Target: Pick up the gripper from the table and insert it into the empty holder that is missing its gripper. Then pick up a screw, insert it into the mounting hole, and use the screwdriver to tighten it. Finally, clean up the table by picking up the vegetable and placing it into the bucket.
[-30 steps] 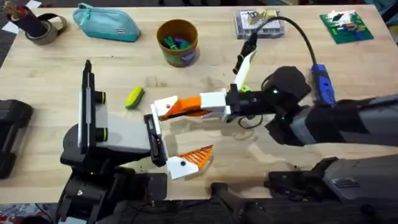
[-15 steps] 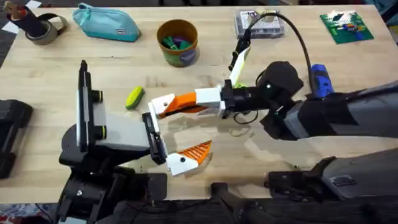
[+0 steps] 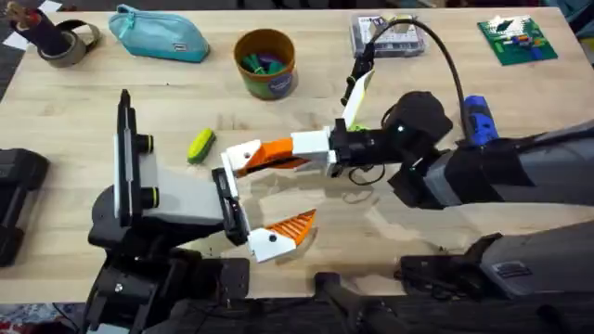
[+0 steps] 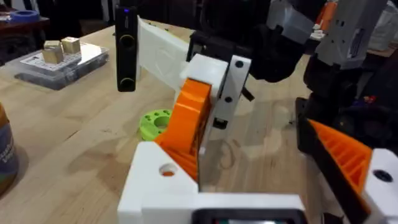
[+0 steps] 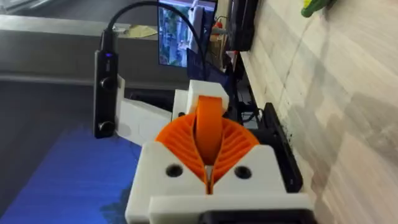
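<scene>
vegetable [image 3: 200, 146] left of holder [image 3: 243, 158] | bucket [image 3: 265, 62] behind

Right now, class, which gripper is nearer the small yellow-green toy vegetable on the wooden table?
Left. The left gripper is just beside the yellow-green toy vegetable; the right gripper sits farther off, beyond the left gripper's holder.

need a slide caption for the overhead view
Right gripper, shut on an orange ribbed finger, brings it to the left arm's holder.

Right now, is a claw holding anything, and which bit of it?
Yes. The right claw is pinching the spare finger by its orange part, between both pads.
</scene>
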You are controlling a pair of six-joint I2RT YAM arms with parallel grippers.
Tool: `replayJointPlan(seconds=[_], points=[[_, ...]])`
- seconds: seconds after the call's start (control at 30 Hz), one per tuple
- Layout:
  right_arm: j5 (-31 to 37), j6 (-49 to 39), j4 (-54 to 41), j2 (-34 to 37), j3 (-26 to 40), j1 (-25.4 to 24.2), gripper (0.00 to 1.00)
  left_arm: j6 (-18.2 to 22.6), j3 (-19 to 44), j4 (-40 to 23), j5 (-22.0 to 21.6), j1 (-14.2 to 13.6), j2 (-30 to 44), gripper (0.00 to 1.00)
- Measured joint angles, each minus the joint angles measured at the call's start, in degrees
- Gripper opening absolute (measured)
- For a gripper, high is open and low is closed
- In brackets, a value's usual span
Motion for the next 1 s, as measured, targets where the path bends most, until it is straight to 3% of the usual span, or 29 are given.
replayJointPlan(seconds=[0.3, 0.33, 0.53, 0.57, 1.0], points=[[0.00, 0.15, -0.02, 0.00, 0.00, 0.00, 0.010, 0.00, 0.00, 0.00, 0.00, 0.00, 0.00, 0.989], [-0.02, 0.34, -0.08, 0.00, 0.00, 0.00, 0.051, 0.02, 0.00, 0.00, -0.02, 0.00, 0.00, 0.989], [-0.02, 0.35, -0.90, 1.00, 0.15, 1.86, 0.921, 0.11, 0.02, -0.22, 1.75, -0.66, 0.00, 0.989], [-0.02, 0.35, -0.90, 1.00, 0.15, 1.90, 0.974, 0.09, 0.02, -0.24, 1.83, -0.66, 0.00, 0.989], [-0.02, 0.35, -0.86, 1.00, 0.24, 1.88, 0.993, 0.09, 0.02, -0.26, 2.01, -0.66, 0.00, 0.989]])
